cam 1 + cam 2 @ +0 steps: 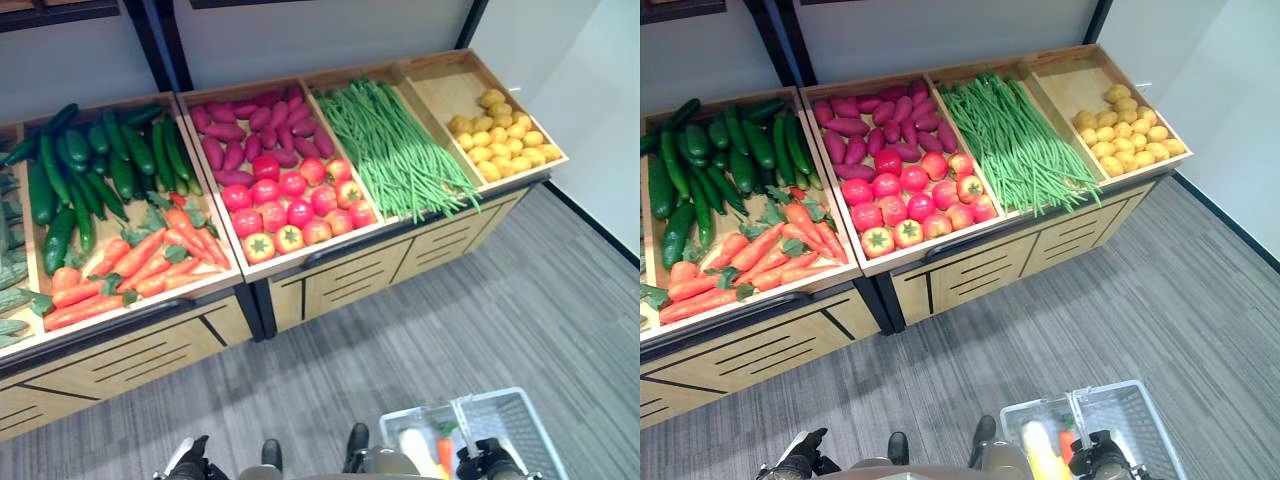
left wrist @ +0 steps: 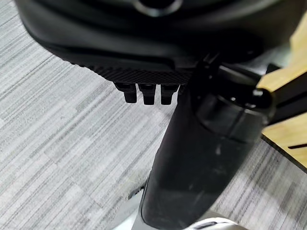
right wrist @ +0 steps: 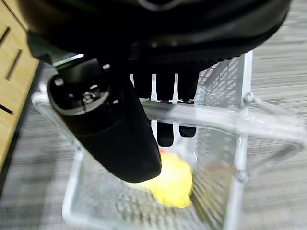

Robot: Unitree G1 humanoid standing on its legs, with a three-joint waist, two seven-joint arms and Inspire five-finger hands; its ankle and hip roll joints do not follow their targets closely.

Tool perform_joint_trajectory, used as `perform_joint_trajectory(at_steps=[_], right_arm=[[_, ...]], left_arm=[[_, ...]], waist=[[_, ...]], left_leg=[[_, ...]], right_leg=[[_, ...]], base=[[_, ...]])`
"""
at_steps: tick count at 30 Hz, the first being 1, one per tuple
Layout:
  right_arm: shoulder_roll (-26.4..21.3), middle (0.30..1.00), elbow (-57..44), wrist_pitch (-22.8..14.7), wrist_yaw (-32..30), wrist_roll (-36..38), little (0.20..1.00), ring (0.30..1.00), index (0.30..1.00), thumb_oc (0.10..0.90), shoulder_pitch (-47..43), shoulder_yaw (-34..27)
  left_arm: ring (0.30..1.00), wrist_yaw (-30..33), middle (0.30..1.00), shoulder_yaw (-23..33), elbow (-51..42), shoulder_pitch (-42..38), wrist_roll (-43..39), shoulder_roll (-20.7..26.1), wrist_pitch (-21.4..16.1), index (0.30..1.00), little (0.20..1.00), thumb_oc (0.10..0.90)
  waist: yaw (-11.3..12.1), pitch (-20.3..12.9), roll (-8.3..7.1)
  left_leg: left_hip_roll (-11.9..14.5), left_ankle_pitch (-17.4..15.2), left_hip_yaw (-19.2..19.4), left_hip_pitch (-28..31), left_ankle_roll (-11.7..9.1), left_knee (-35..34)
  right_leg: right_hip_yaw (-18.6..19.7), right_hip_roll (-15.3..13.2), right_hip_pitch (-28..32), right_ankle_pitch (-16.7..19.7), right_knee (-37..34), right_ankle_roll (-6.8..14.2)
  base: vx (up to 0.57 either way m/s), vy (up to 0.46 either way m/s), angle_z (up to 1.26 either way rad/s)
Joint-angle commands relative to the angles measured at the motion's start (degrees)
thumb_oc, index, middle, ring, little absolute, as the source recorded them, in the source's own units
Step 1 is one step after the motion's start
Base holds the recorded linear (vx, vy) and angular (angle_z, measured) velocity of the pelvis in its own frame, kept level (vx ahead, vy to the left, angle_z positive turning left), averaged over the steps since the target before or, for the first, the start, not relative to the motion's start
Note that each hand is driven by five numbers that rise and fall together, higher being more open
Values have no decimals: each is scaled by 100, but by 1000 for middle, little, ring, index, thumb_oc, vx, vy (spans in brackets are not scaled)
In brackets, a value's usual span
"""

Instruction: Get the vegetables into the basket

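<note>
A clear plastic basket (image 1: pixel 520 415) hangs at the lower right over the floor. My right hand (image 3: pixel 165 110) is shut on its clear handle (image 3: pixel 218 120). Inside lie a pale yellow vegetable (image 3: pixel 170 184) and an orange carrot (image 1: pixel 444 452). Ahead stands a wooden produce stand with cucumbers (image 1: pixel 90 165), carrots (image 1: pixel 140 262), purple sweet potatoes (image 1: pixel 245 130), tomatoes (image 1: pixel 295 205), green beans (image 1: pixel 395 150) and yellow potatoes (image 1: pixel 500 140). My left hand (image 2: pixel 146 92) hangs low at the lower left, relaxed and holding nothing, well short of the stand.
The stand's bins tilt toward me, with slatted wooden fronts (image 1: pixel 350 285) below them. Grey striped carpet (image 1: pixel 450 320) lies between me and the stand. A white wall (image 1: pixel 600 110) closes the right side past the last bin.
</note>
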Motion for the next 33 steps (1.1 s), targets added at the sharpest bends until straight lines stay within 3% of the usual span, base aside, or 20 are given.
perform_joint_trajectory(at_steps=[1,3,5,6,7,10,13,19,24,33], right_arm=[[-214,300,48,-68,-134,-68,300,300,300,400,-236,48],[-189,300,55,-56,-115,-87,300,300,300,400,-239,89],[-181,300,88,-66,-121,-56,300,300,300,400,-250,81],[-184,300,113,-64,-128,-31,300,300,300,400,-258,90],[-170,300,138,-83,-139,7,300,300,300,400,-293,124],[-155,300,195,-83,-146,29,300,300,300,400,-298,116],[-97,300,214,-86,-110,20,300,300,300,400,-216,113],[-165,300,292,-121,-13,-57,300,300,300,400,-145,161],[-269,300,316,-135,-6,-86,300,300,300,400,-182,183],[-298,300,340,-149,-2,-117,300,300,300,400,-134,201]], left_arm=[[1000,57,1000,141,-101,-126,137,143,-92,1000,1000,900],[1000,50,1000,152,-98,-104,129,158,-85,1000,1000,900],[1000,55,1000,173,-96,-126,75,186,-77,1000,1000,900],[1000,46,1000,191,-115,-125,27,187,-78,1000,1000,900],[1000,63,1000,227,21,-184,-42,195,-85,1000,1000,900],[1000,104,1000,301,115,-232,-135,197,-86,1000,1000,900],[1000,168,1000,508,342,-246,-233,217,-45,1000,1000,900],[1000,132,1000,537,396,-137,-156,130,-40,1000,1000,900],[1000,121,1000,481,424,-87,-126,17,-29,1000,1000,900],[1000,108,1000,403,455,-25,-86,-74,-37,1000,1000,900]], waist=[[101,178,-135],[89,220,-121],[48,271,-89],[27,285,-58],[-48,277,-7],[-66,276,-13],[-73,143,-116],[-53,-47,-24],[-43,-112,62],[-71,-177,72]], left_leg=[[169,-143,-226,93,-182,-219],[133,-136,-264,154,-132,-233],[134,-103,-397,167,-116,-249],[142,-102,-473,193,-125,-259],[168,-73,-638,171,-176,-260],[205,-51,-740,164,-237,-259],[309,24,-855,102,-372,-271],[592,128,-913,64,-555,-323],[704,157,-871,49,-623,-323],[711,128,-809,98,-634,-323]], right_leg=[[484,-641,514,647,-333,787],[639,-665,383,758,54,793],[1002,-518,275,768,332,771],[1270,-378,239,689,299,751],[1787,-209,200,507,-119,704],[1923,-210,134,545,-419,690],[1770,-192,358,548,-838,686],[1538,0,638,523,-1222,589],[1477,89,692,520,-1364,561],[1467,82,718,534,-1364,561]], base=[[-21,89,8],[-39,87,6],[-19,21,0],[-11,-47,25],[-1,-42,45],[12,-85,46],[34,-235,50],[39,-156,18],[11,-84,2],[7,-19,-5]])
